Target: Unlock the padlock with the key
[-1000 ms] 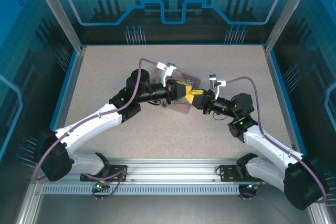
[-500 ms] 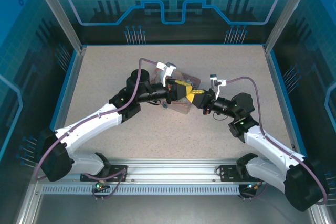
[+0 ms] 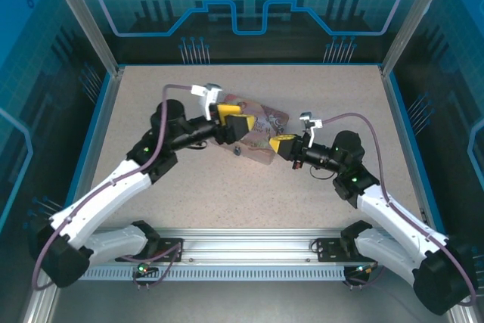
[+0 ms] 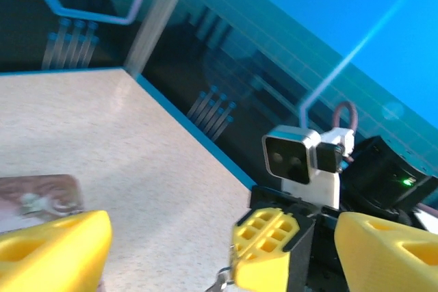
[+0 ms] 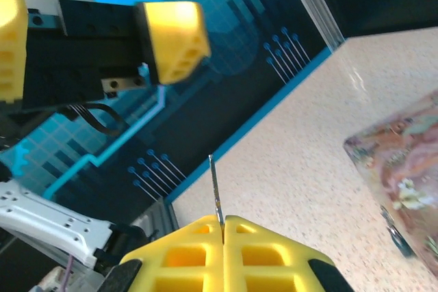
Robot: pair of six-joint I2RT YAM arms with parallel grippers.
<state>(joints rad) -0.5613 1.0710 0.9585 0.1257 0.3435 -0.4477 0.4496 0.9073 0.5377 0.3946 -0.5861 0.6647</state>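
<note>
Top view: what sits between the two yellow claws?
The pink box lies between the open left gripper and the right gripper, which pinches the key; the top view shows it.

A pink tin box (image 3: 266, 120) with a flowery picture on its lid lies flat near the middle of a speckled beige table (image 3: 151, 104) (the print is too blurred to make out further). A thin blue rim (image 3: 249, 64) edges the table at the far side. Behind it stand see-through blue walls (image 3: 249, 5) printed with circuit lines, held by slanting metal posts (image 3: 79, 17). A silvery metal rail (image 3: 249, 243) runs along the near edge.
</note>
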